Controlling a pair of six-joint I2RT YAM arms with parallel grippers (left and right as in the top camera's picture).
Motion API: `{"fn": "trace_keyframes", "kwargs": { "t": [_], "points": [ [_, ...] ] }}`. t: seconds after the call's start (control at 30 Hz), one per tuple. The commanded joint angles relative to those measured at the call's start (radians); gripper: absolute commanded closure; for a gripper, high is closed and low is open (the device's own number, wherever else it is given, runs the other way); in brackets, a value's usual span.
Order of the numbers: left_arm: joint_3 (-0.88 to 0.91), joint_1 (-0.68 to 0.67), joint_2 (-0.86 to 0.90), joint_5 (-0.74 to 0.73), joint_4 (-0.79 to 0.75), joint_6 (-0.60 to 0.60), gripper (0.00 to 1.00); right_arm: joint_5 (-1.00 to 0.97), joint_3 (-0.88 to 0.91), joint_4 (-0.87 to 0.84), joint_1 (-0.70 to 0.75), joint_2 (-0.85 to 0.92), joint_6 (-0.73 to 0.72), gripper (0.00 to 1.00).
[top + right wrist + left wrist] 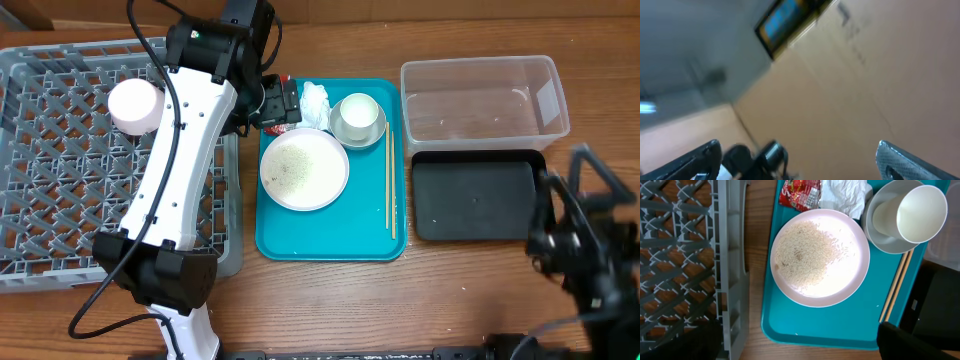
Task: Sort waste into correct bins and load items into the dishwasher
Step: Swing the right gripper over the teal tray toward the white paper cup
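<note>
Reaching over rack [60, 200], L pincer [276, 101] wide by wrapper [799, 192]; R pincer [800, 162] wide, tilted up.

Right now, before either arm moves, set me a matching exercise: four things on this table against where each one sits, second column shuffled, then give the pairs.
Column one:
1. pink bowl
2. rice grains
3. white cup
4. chopsticks

Column two:
A. on the small dish
B. in the grey rack
C. along the right edge of the teal tray
D. on the large plate

Pairs: 1-B, 2-D, 3-A, 4-C.
</note>
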State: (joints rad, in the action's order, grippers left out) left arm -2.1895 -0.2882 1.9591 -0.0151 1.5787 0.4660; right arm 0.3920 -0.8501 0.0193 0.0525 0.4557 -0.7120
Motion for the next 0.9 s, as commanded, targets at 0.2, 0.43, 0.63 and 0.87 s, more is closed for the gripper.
{"fn": "trace_keyframes", "kwargs": {
  "t": [0.2,0.43,0.63,0.87],
  "points": [
    [0.003,0.045,0.005,0.098,-0.011,0.039,0.0,0.327,-0.537,0.498,-0.045,0.525,0.349,0.0],
    [0.003,0.202,0.005,0.067,-0.002,0.102,0.0,-0.063,-0.855,0.898,-0.285,0.843,0.512,0.0],
    [0.003,0.263,0.005,0.123,0.024,0.095,0.0,-0.386,-0.939,0.964,-0.471,1.031,0.512,0.0],
    [0.003,0.273,0.005,0.122,0.016,0.095,0.0,-0.438,-0.939,0.913,-0.529,1.157,0.556,0.0]
  ]
}}
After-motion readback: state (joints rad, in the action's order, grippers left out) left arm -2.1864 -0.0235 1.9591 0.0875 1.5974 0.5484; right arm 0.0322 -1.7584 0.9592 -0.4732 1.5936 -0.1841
